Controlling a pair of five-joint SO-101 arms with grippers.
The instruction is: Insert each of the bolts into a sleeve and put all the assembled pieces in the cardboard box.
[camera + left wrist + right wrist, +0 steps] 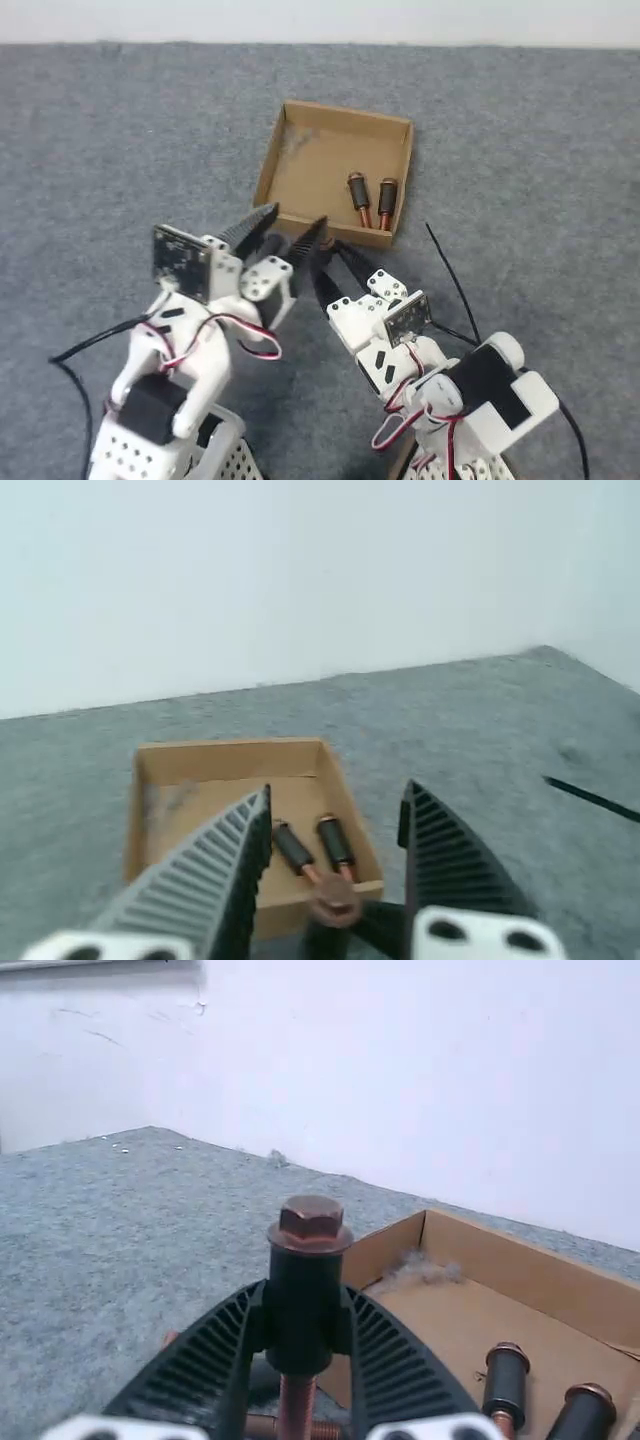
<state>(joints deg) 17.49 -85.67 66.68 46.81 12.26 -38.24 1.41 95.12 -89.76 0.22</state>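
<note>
My right gripper [303, 1302] is shut on a black sleeve [302, 1320] held upright, with a copper bolt [310, 1222] through it; the hex head sits on top and the threaded shaft sticks out below. In the high view the right gripper [326, 258] hovers just in front of the cardboard box [268, 172]. My left gripper [299, 214] stands open beside it, over the box's near wall. In the left wrist view the held bolt head [335, 900] appears low between the left fingers [215, 880]. Two assembled pieces [359, 198] [387, 200] lie in the box's near right corner.
Grey carpet covers the table all around the box [230, 750]. A black cable [452, 275] trails to the right of the right arm. A short copper piece [300, 1428] lies on the carpet under the right gripper. A white wall rises behind.
</note>
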